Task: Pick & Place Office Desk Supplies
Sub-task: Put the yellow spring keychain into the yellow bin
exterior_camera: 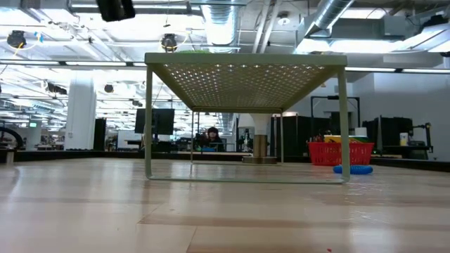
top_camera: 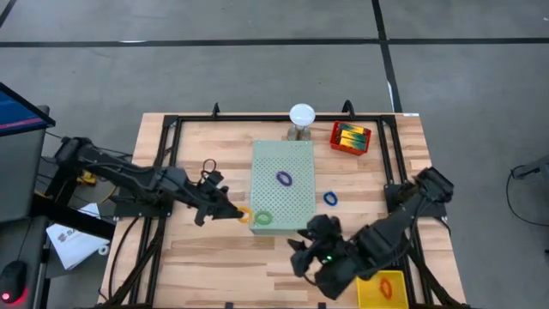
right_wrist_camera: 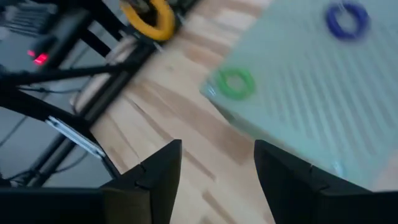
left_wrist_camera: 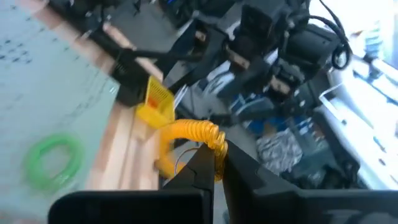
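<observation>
My left gripper [top_camera: 233, 211] is shut on a yellow-orange band loop [top_camera: 245, 215], held by the near left corner of the pale-green perforated board [top_camera: 283, 159]. A green loop [top_camera: 263, 218] and a purple loop [top_camera: 284, 178] lie flat on the board. To the board's right, a blue loop [top_camera: 330, 198] lies on the table. My right gripper [top_camera: 298, 254] hovers open near the board's near edge, with nothing between its fingers [right_wrist_camera: 155, 174]. In the right wrist view, the green loop [right_wrist_camera: 235, 83] and the yellow-orange loop [right_wrist_camera: 149, 15] lie ahead. My left gripper pinches one stretch of the yellow-orange loop's coil [left_wrist_camera: 214, 142] between its two fingers. The fingers come level from the table's left. The rest of the loop [left_wrist_camera: 171, 134] sticks out past the fingertips, clear of the table.
A red basket [top_camera: 351, 137] with yellow-green boxes stands at the far right, beside a white dome on a stand [top_camera: 301, 114]. In the near right corner sits a yellow bin [top_camera: 386, 287]. The board stands on thin legs [exterior_camera: 148, 126]. Bare wood lies near and left of it.
</observation>
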